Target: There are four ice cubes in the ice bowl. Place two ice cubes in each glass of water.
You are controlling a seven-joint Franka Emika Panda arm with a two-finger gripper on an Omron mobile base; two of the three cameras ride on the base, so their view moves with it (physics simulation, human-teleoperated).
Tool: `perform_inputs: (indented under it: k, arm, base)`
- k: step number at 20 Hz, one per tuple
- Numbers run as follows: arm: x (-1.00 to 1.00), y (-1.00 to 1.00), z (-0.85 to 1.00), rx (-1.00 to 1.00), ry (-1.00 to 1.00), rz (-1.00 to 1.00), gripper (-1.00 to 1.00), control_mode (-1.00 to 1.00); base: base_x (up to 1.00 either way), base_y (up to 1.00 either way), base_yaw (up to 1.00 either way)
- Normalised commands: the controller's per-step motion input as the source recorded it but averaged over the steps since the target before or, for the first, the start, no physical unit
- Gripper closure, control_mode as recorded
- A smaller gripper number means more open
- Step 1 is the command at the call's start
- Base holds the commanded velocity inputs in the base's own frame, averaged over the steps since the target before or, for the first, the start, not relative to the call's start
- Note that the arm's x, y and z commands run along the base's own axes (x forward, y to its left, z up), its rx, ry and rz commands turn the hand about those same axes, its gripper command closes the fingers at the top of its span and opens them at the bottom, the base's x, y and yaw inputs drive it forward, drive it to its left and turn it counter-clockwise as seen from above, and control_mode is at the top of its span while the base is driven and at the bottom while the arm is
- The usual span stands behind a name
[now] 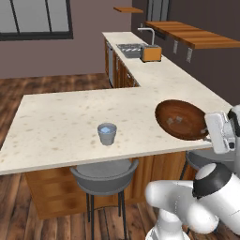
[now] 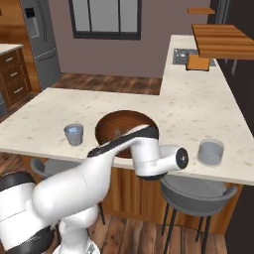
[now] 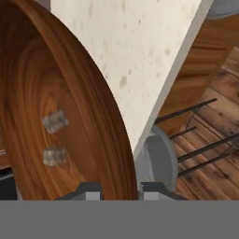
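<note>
claw [image 3: 120, 189]: fingers clamped on near rim of ice bowl [image 1: 180, 119]
bowl: tilted, near table [image 1: 70, 122] edge, right side
cubes: two inside bowl [image 3: 55, 121]
glasses: one left [image 1: 107, 133], one right [image 2: 211, 151]
writing: none legible

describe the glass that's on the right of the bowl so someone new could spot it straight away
On the long pale island counter, find the wide wooden bowl at its near edge. The glass stands alone to the bowl's right, above a grey stool; the other glass is left of the bowl.
</note>
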Motion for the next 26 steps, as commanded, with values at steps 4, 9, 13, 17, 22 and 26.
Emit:
perform_inputs:
  k: [4,9,13,17,22,26]
  arm:
    - [0.15,0.24,0.18,0.14,0.09,-0.34,1.0,-1.0]
    - [0.0,0.01,0.0,0.08,0.02,-0.05,1.0,-1.0]
    - [0.12,0.0,0.0,0.12,0.05,-0.02,1.0,-1.0]
    - [0.03,0.0,0.0,0.19,0.01,-0.01,1.0,-1.0]
    - [0.01,0.0,0.01,0.02,-0.01,0.0,1.0,-1.0]
    - [0.0,0.19,0.31,-0.2,-0.02,-0.1,1.0,-1.0]
  base:
    - [0.0,0.0,0.0]
    - [0.0,0.0,0.0]
    - [0.0,0.0,0.0]
    - [0.0,0.0,0.0]
    - [0.0,0.0,0.0]
    - [0.0,0.0,0.0]
